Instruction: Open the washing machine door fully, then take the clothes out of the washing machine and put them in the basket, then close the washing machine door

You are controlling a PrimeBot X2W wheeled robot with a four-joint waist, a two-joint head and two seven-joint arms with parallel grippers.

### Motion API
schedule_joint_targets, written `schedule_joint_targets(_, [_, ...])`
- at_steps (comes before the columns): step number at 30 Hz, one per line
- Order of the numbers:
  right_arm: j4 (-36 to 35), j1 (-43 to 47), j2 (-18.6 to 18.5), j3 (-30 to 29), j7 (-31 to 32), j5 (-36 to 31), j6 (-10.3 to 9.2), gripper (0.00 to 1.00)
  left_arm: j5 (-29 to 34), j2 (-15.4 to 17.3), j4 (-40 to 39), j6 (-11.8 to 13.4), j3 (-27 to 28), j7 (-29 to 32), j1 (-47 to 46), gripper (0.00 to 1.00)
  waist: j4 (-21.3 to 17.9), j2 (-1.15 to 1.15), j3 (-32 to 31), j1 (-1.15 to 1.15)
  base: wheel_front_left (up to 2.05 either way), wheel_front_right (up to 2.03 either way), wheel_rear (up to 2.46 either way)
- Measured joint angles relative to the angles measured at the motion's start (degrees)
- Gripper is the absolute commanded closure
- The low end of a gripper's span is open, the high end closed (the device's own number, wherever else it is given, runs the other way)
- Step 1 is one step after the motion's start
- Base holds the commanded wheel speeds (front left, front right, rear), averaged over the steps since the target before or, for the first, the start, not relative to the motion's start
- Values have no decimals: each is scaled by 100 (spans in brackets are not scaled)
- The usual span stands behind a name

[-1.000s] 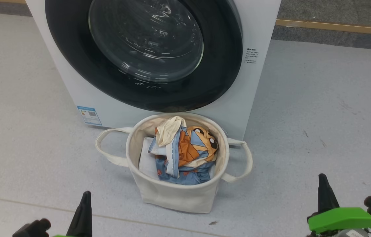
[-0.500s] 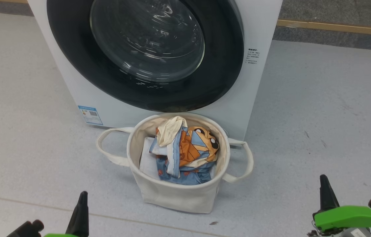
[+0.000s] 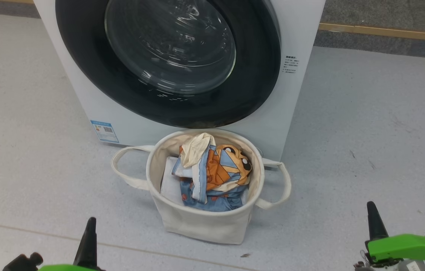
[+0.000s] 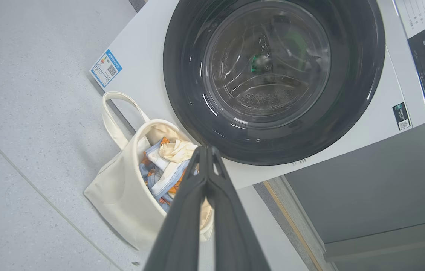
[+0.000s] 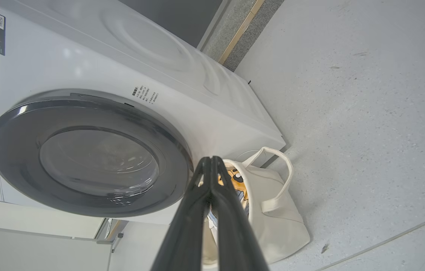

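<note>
Grey speckled floor (image 3: 367, 131) spread under everything. On it stood the washing machine (image 3: 303, 34), a white front-loader. The washing machine door (image 3: 169, 49) covered most of its front, a glossy black rim around a bulging glass bowl. The door appeared to lie shut against the front panel, though the latch itself could not be made out. Through the glass, in the left wrist view, the perforated steel drum (image 4: 265, 99) showed dimly.

Just in front of the machine, below the lower edge of the door, the basket (image 3: 201, 226) sat upright on the floor. It was a round cream canvas tub with one looped handle (image 3: 122, 169) out to the left and another (image 3: 284, 184) to the right. The clothes (image 3: 216, 173) lay heaped inside it. A beige-cream piece was on top at the back, an orange-and-blue garment with a cartoon face lay beside it, and light blue printed fabric was underneath. A flat white folded sheet (image 3: 169, 184) was against the basket's left inner wall.

The left gripper (image 3: 91, 226) hung low at the near left and the right gripper (image 3: 373, 222) low at the near right. Both were well apart from the basket. On each, the two long dark fingers were pressed tip to tip with nothing between them, and neither touched anything. A small blue label sticker (image 3: 104, 131) sat at the machine's lower left corner.
</note>
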Motion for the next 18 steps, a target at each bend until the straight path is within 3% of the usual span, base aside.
schedule_joint_targets(18, [86, -82, -5, -137, 318, 1114, 0, 100, -1265, -27, 47, 0, 127, 302, -105, 100, 31, 0, -4, 0, 0, 0, 0])
